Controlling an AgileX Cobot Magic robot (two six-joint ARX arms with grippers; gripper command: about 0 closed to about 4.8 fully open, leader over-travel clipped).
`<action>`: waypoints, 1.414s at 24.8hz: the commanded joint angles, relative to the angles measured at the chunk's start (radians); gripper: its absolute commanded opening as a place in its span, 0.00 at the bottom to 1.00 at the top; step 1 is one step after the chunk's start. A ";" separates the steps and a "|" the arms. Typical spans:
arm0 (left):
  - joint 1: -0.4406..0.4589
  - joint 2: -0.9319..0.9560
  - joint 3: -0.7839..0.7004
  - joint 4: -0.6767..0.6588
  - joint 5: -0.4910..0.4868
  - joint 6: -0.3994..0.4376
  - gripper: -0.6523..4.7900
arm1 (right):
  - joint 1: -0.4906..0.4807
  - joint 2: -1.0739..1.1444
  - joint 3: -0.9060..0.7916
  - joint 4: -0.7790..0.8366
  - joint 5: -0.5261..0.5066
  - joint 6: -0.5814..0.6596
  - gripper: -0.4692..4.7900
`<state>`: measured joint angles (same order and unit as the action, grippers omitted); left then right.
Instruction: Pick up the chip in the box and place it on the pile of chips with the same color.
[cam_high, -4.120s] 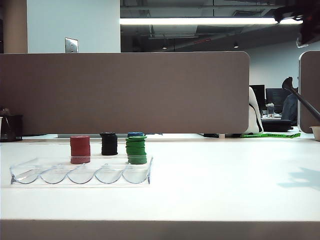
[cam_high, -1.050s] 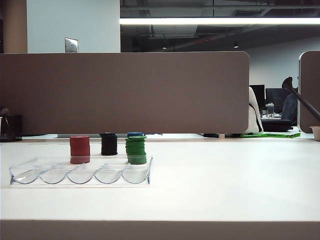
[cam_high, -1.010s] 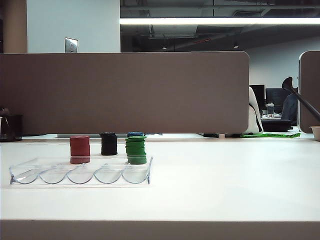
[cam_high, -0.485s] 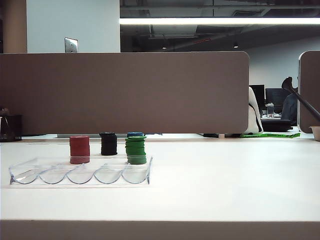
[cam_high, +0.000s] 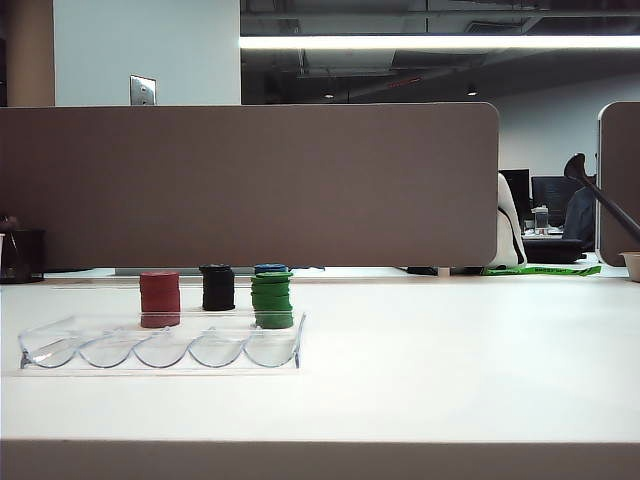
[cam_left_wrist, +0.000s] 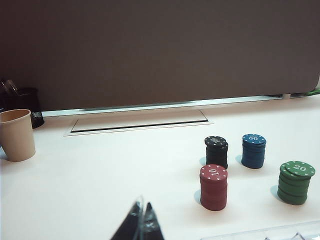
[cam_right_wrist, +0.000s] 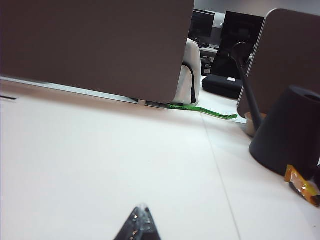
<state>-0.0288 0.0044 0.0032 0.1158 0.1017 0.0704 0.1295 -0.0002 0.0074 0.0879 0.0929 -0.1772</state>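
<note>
Standing on the white table (cam_high: 450, 370), the clear plastic box (cam_high: 160, 345) holds no chip that the exterior view can make out; its five rounded grooves look bare. Behind it stand a red stack (cam_high: 160, 298), a black stack (cam_high: 218, 288) and the green pile (cam_high: 272, 300), with a blue stack (cam_left_wrist: 253, 150) beyond. The topmost green chip (cam_left_wrist: 300, 168) of the pile, marked "20", sits slightly askew. The left gripper (cam_left_wrist: 141, 222) is held well back from the red stack, fingertips pressed together, holding nothing. The right gripper (cam_right_wrist: 140, 220) hovers over bare tabletop well away, likewise closed and empty. A paper cup (cam_left_wrist: 17, 135) stands apart by the partition.
</note>
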 joint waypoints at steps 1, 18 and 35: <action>0.001 0.001 0.004 0.012 0.003 -0.030 0.11 | -0.021 0.000 -0.001 0.006 -0.010 -0.014 0.08; 0.001 0.001 0.004 0.013 0.003 -0.031 0.11 | -0.146 0.000 -0.001 0.006 -0.137 0.103 0.08; 0.003 0.001 0.004 0.012 -0.036 -0.071 0.11 | -0.143 0.000 -0.001 -0.003 -0.138 0.185 0.08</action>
<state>-0.0257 0.0044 0.0032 0.1158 0.0673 0.0025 -0.0143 0.0002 0.0074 0.0822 -0.0452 0.0036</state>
